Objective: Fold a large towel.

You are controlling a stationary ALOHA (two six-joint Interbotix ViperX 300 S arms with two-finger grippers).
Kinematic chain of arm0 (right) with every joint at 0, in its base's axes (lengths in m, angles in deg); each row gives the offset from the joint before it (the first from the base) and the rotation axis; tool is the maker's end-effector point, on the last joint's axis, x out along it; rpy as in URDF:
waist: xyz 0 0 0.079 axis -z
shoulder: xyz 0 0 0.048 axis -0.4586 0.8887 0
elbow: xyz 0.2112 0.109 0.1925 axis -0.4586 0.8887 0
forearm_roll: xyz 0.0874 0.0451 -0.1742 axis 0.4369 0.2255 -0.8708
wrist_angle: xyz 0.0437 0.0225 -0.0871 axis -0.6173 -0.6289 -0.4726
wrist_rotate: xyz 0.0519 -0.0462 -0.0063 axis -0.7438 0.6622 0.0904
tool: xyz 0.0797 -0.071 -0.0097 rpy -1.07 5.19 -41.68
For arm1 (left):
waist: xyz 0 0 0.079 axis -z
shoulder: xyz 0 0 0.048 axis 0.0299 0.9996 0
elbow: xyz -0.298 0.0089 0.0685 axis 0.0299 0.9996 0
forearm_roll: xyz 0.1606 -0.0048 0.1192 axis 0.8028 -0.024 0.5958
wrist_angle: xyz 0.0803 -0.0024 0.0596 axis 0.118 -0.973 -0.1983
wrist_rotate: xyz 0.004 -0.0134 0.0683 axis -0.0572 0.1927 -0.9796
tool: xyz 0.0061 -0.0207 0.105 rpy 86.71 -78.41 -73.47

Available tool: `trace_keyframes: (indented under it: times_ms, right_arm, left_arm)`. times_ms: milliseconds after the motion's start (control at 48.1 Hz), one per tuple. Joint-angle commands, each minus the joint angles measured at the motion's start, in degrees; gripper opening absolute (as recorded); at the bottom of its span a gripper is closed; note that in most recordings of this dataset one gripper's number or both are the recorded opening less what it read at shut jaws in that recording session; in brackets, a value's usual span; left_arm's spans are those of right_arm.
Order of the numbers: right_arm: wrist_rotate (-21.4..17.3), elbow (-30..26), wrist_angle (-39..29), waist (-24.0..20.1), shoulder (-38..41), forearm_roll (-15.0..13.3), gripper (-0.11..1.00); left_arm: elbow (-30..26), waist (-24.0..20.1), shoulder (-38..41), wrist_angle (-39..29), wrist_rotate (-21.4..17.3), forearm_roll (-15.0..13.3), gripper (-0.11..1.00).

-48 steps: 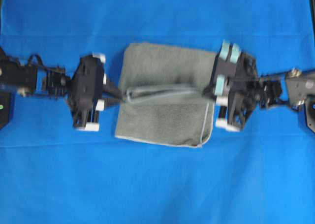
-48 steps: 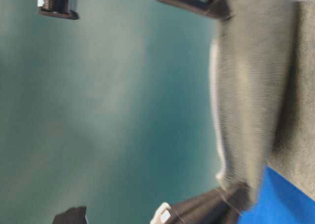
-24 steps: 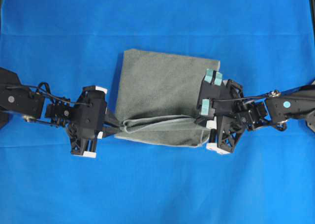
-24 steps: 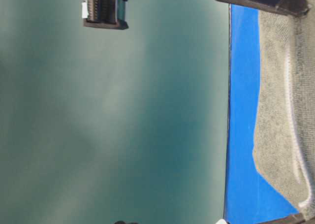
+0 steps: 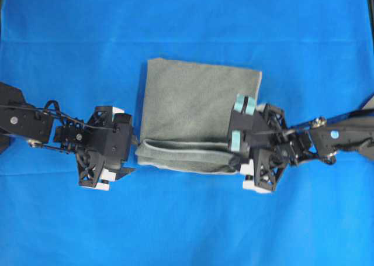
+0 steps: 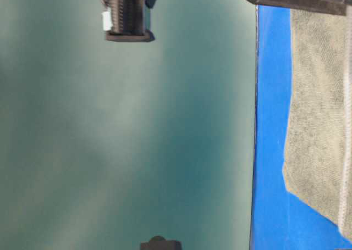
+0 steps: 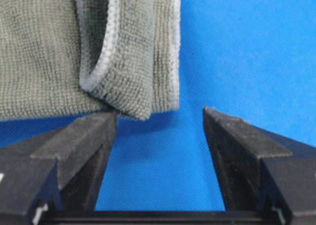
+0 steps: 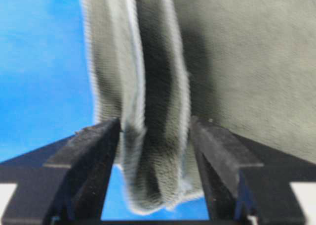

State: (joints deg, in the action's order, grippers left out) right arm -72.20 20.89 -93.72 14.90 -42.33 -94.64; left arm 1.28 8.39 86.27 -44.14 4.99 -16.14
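On the near hem both fingers have released the towel (image 5: 198, 111)

The towel (image 5: 198, 111) is grey-green and fuzzy, with a thin pale grey hem (image 7: 174, 42) along its edge. It lies on a bright blue cloth (image 5: 187, 20). Both grippers are black, and the right gripper (image 5: 242, 155) has light teal pads (image 5: 245, 104).

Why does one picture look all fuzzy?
The right wrist view is blurred: the towel edges smear between the right gripper fingers. The left wrist view is sharp, showing the weave. The table-level view is sideways, mostly hazy green.
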Motion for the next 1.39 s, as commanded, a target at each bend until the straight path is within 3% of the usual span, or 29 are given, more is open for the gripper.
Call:
trace_keyframes:
  times_ms: [0, 187, 354, 541, 665, 832, 977, 1144, 1372]
  right_arm:
    - [-0.1, -2.0, 0.0, -2.1, -1.1, -0.1, 0.6]
    - [-0.2, -3.8, -1.2, -5.8, -3.5, -0.1, 0.61]
    - [0.1, -4.3, -3.3, -6.2, -8.4, -0.5, 0.61]
    - [-0.2, -3.7, -6.7, -6.2, -18.0, -6.8, 0.6]
    - [-0.3, -2.0, -7.9, -5.6, -25.8, -12.5, 0.6]
    - [-0.4, 1.6, -7.9, -4.0, -35.9, -18.4, 0.6]
    - [-0.4, 5.1, -8.4, -3.2, -43.7, -21.4, 0.6]
    - [-0.6, 11.3, -8.7, -0.2, -52.3, -22.0, 0.59]
    - [-3.5, 22.3, -2.3, 6.8, -63.3, -22.0, 0.59]
  left_arm:
    - [-1.1, 1.1, -3.0, -0.7, -0.2, -0.1, 0.66]
    - [-1.0, 3.8, -9.8, -4.0, -0.2, -0.1, 0.66]
    - [-0.2, 4.5, -17.0, -5.9, -0.7, -0.1, 0.66]
    - [0.3, 4.5, -27.3, -7.7, -1.8, 0.2, 0.66]
    - [1.7, 4.0, -34.5, -8.9, -3.8, 0.2, 0.66]
    - [4.6, 2.2, -45.0, -9.9, -5.2, 0.2, 0.66]
    - [6.9, 0.4, -53.4, -12.3, -5.4, 0.2, 0.66]
    - [10.3, -3.7, -62.0, -16.9, -5.3, 0.2, 0.66]
    - [16.2, -8.8, -71.5, -18.4, -3.9, 0.0, 0.66]
